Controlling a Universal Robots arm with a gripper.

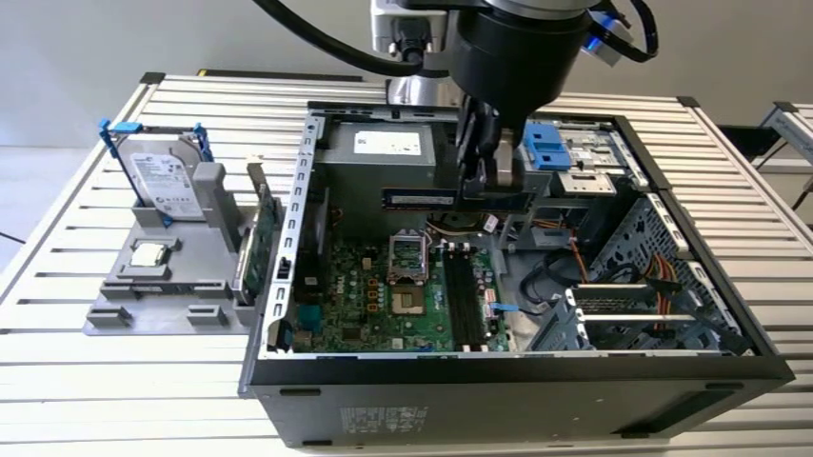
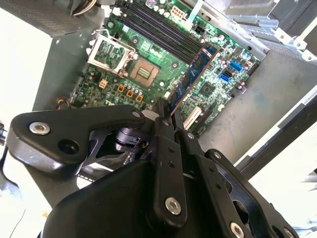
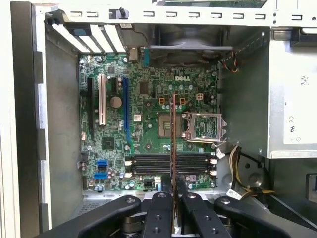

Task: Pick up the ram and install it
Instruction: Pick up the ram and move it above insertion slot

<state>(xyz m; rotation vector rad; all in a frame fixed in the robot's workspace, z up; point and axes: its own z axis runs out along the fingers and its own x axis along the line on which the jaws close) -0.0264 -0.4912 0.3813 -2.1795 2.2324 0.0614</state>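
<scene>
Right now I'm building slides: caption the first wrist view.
End effector holds the ram edge-on above the motherboard inside the open computer case.

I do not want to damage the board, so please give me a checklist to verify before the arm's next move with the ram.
1. Grip: the gripper is shut on the ram. State: ok.
2. Memory slots free: all look empty in the first wrist view. State: ok.
3. Alignment: the ram runs across the slots, not along them. State: not ok.
4. Seating: the ram hangs above the motherboard, in no slot. State: not ok.
5. Slot latches open: cannot tell.
6. Cables: they lie beside one end of the slots, not over them. State: ok.
</scene>
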